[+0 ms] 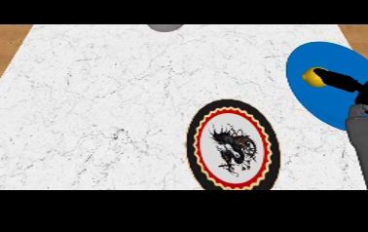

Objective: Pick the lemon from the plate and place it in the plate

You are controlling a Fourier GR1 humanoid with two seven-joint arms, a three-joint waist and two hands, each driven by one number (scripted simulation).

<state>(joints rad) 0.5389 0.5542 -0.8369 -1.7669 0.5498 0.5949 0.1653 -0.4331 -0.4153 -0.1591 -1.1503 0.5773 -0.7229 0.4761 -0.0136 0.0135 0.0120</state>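
Note:
A yellow lemon [312,77] lies on the blue plate [323,104] at the right edge of the counter. My right hand [343,82] comes in from the right over that plate. Its fingers are stretched out nearly straight, and their tips touch and cover the lemon's right side. The hand is open, not curled round the fruit. A second plate [203,128], with a black, yellow and red rim and a dark figure in its middle, lies at the counter's front, left of the blue plate. My left hand does not show.
A grey rounded object [167,27] peeks in at the far edge of the white marble counter [108,104]. Wooden floor shows past the counter's far corners. My grey right forearm [357,133] rises along the right edge.

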